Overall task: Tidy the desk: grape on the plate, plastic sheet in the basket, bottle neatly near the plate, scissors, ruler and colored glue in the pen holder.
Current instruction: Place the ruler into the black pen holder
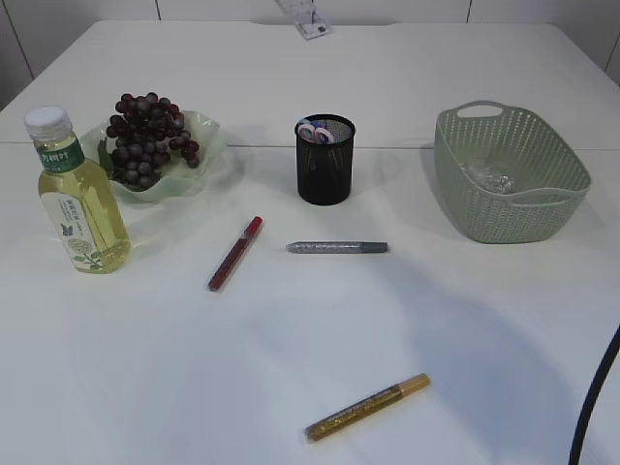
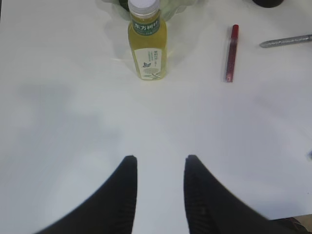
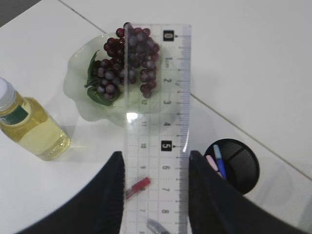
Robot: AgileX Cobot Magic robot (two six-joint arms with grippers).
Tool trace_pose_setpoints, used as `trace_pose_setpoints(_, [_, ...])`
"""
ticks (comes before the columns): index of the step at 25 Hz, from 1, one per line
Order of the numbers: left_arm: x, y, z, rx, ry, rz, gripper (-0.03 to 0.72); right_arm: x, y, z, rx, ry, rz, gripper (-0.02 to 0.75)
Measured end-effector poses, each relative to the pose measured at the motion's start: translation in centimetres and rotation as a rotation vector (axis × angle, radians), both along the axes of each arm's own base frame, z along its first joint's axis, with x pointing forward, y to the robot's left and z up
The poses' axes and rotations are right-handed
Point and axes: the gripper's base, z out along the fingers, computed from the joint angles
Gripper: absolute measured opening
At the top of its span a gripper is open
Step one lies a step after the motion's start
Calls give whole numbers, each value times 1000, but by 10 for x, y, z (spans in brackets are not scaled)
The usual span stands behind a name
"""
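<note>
The right gripper [image 3: 152,195] holds the clear ruler [image 3: 157,122]. Its jaws are partly closed and press on the two long edges of the ruler. The ruler sticks out flat in front, high above the counter [image 1: 310,339], with the pen holder [image 3: 237,165] below and to the side. The ruler is thin, light and stiff. It looks smooth, so it may slip. It should go into the holder end first.

The left gripper [image 2: 160,163] hangs over a bare part of the counter. Its jaws are partly open and hold nothing.

There is one bottle [image 1: 76,194]. It stands up just beside the plate [image 1: 208,131]. It is full of yellow drink, so it is probably heavy. It is best held around the middle.

There is one bunch of grapes [image 1: 147,140] on the one plate. Grapes are soft and squash easily.

Three glitter glue pens lie on the counter: a red one [image 1: 234,254], a silver one [image 1: 337,248] and a gold one [image 1: 368,408]. They are thin, light and can roll. Each is best pinched across its middle.

There is one green basket [image 1: 572,174] with something clear and crinkly [image 1: 489,177] inside, likely the plastic sheet. One black mesh pen holder already has scissor handles [image 1: 316,132] poking out.
</note>
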Motion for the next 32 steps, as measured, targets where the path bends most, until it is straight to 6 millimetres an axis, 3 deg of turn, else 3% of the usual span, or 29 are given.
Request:
trace_pose_setpoints(7, [0, 0, 0, 3, 0, -4, 237, 1, -11, 11, -72, -85, -66, 306])
trace_pose_setpoints(14, [0, 0, 0, 4, 0, -5, 236, 14, -14, 30, -38, -325, -125, 306])
trace_pose_setpoints(32, [2, -1, 2, -7, -37, -11, 237, -5, -30, 94, 32, -668, -150, 305])
